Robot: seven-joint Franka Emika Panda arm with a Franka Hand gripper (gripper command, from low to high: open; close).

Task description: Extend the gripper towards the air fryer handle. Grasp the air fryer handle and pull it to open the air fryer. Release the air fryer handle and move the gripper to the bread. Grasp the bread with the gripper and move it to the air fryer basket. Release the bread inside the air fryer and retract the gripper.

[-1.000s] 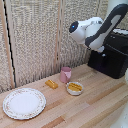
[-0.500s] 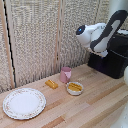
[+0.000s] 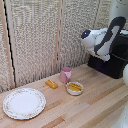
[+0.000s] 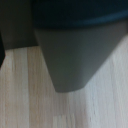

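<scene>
The black air fryer (image 3: 118,59) stands at the exterior view's right on the wooden table. My white-and-black arm reaches down in front of it, and the gripper (image 3: 104,54) sits low against the fryer's front, its fingers hidden. In the wrist view a blurred dark grey body (image 4: 75,50) looms very close over the wood. I cannot make out the air fryer handle or the basket as separate parts. The bread (image 3: 51,83), a small golden-brown block, lies on the table far from the gripper, beside the pink cup (image 3: 65,75).
A small round bowl with yellow food (image 3: 75,88) sits in front of the pink cup. A patterned white plate (image 3: 24,103) lies at the exterior view's lower left. A slatted blind wall runs behind the table.
The arm has swung toward the exterior view's right and slightly down, closer to the air fryer. The bread, cup, bowl and plate have not moved.
</scene>
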